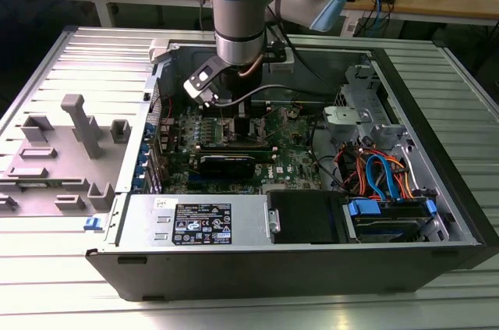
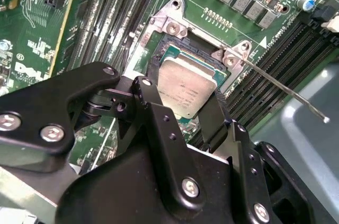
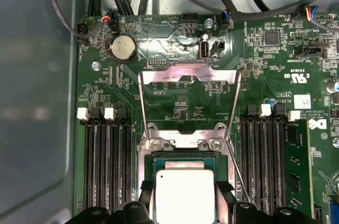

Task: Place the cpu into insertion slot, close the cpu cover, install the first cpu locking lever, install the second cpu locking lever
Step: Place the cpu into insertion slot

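Small square cpu (image 2: 186, 87): dull silver-grey metal top, matt. Thin silvery metal cpu cover frame (image 3: 185, 70): bright, reflective. Thin wire locking lever (image 2: 286, 90): polished metal. Green circuit board (image 3: 254, 83): smooth, slight lacquer sheen. Black gripper (image 2: 183, 99): matt casing, shiny screw heads. Ribbed silver-grey metal table top (image 1: 468, 72): satin.

Bright, even light; mild glare

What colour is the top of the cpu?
Dull silver-grey. The cpu shows best in the first wrist view.
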Action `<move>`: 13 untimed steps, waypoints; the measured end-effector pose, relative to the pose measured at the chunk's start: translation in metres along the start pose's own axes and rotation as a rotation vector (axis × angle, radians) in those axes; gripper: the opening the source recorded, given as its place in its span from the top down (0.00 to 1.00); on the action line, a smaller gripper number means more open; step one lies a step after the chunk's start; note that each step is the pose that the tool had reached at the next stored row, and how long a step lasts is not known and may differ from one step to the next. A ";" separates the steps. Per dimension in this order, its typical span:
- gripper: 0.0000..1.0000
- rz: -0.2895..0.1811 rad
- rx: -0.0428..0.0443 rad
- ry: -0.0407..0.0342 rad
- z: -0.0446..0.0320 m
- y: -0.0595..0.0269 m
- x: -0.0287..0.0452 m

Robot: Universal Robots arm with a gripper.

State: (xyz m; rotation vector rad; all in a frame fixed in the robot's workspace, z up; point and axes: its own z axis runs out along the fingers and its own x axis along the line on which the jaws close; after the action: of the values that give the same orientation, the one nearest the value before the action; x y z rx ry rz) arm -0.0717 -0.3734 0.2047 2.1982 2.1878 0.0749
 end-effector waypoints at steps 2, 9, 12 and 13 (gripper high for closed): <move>0.46 0.000 0.0001 -0.0001 0.0011 -0.0011 0.0000; 0.46 0.001 0.0001 -0.0002 0.0029 -0.0015 0.0000; 0.46 0.001 0.0001 -0.0003 0.0048 -0.0015 -0.0001; 0.46 0.001 0.0003 -0.0004 0.0050 -0.0015 -0.0001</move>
State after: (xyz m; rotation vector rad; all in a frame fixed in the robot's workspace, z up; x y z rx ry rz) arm -0.0729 -0.3734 0.1996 2.1998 2.1862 0.0742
